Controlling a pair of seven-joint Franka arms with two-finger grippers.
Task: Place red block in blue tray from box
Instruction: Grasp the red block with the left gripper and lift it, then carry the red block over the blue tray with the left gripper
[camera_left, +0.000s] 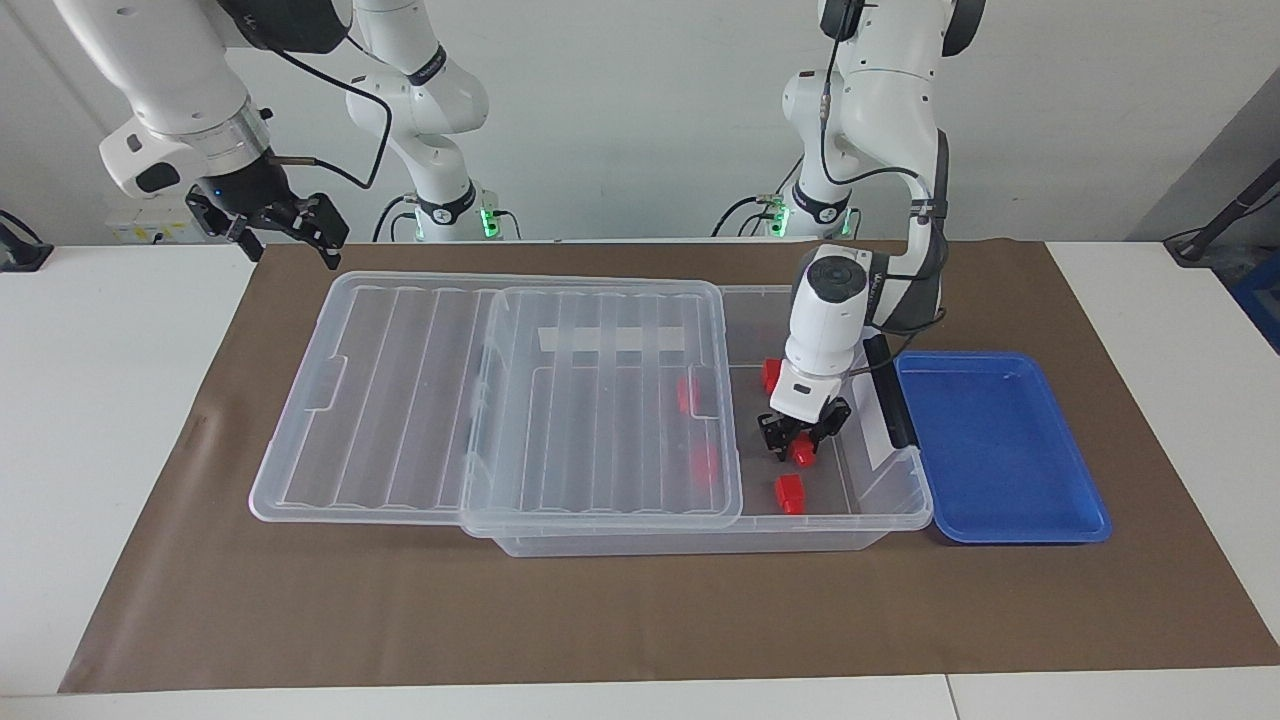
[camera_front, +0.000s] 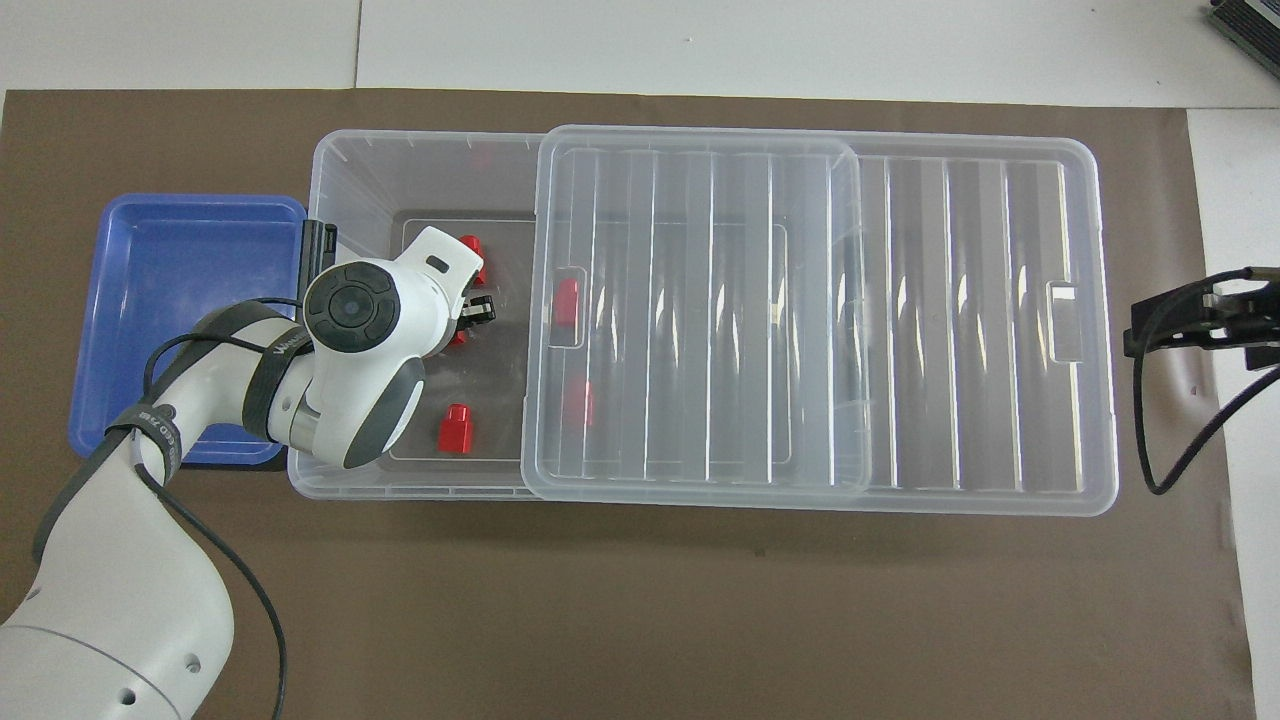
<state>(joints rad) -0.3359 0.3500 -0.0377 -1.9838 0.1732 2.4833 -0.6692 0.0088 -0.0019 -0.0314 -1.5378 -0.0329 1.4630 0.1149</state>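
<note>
The clear box (camera_left: 905, 497) (camera_front: 350, 180) stands mid-table with its ribbed lid (camera_left: 500, 400) (camera_front: 800, 310) slid toward the right arm's end. My left gripper (camera_left: 797, 442) (camera_front: 478, 312) reaches down into the uncovered part and is closing around a red block (camera_left: 802, 455) (camera_front: 458, 338) on the box floor. Two more red blocks (camera_left: 790, 493) (camera_left: 771, 374) lie loose close by, and two others (camera_left: 688, 394) (camera_left: 706, 462) show through the lid. The blue tray (camera_left: 1000, 450) (camera_front: 170, 300) sits empty against the box at the left arm's end. My right gripper (camera_left: 275, 228) (camera_front: 1190, 325) hangs open past the lid's end, holding nothing.
A brown mat (camera_left: 640, 610) covers the table under everything. A black latch (camera_left: 890, 400) sits on the box wall between the left gripper and the blue tray. Cables trail from both wrists.
</note>
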